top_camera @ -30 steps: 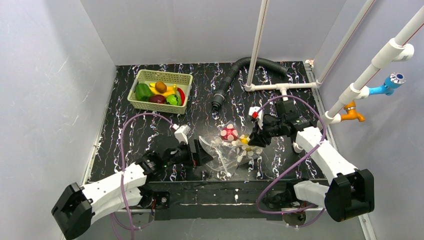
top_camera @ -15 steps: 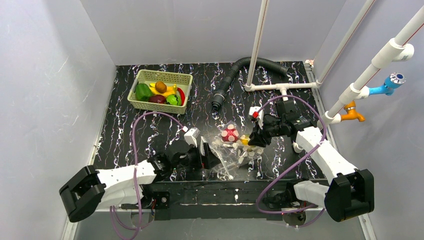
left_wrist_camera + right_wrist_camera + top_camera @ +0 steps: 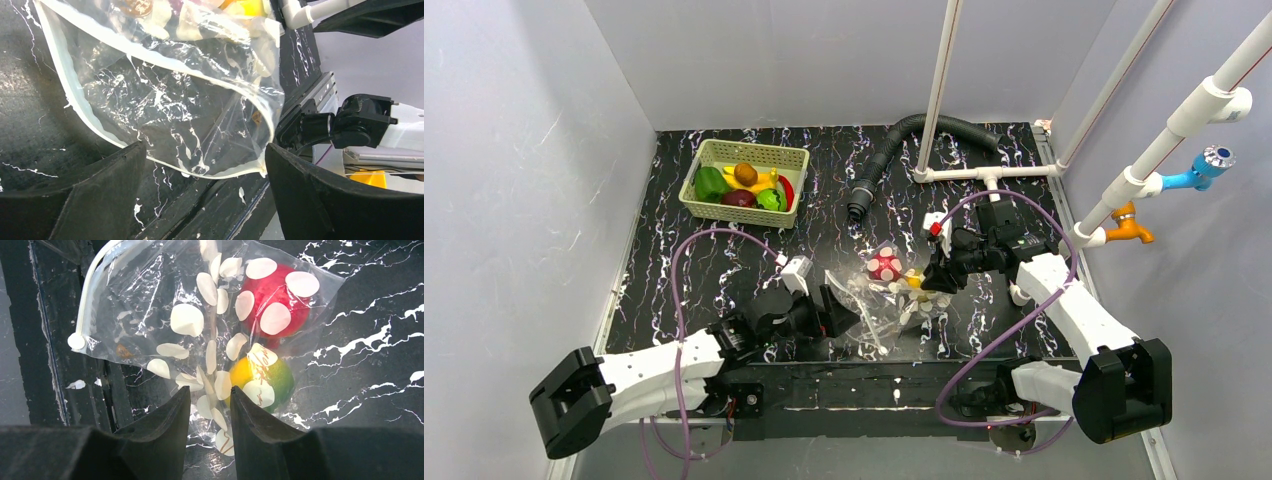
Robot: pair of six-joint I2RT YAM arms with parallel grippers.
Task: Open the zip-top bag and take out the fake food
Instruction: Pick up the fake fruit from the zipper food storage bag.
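Note:
The zip-top bag (image 3: 886, 300) lies crumpled near the table's front edge, clear with white oval spots. Inside it, the right wrist view shows fake food: a red apple (image 3: 272, 300) and a yellow-green fruit (image 3: 260, 377). My right gripper (image 3: 210, 390) is part open around a bunched fold of the bag (image 3: 200, 340) beside the fruit. My left gripper (image 3: 205, 147) stands open at the bag's mouth. The white zip strip (image 3: 220, 175) curves between its jaws without touching them. More fake food fills the pale green basket (image 3: 724, 212).
The basket stands at the back left. A black corrugated hose (image 3: 894, 145) and a white pipe frame (image 3: 984, 172) occupy the back right. The table's front rail (image 3: 874, 385) runs just below the bag. Grey walls close in on both sides.
My left arm has reached right toward the bag's mouth, then eased slightly back, and its jaws have narrowed a little. The right gripper and the bag have stayed put.

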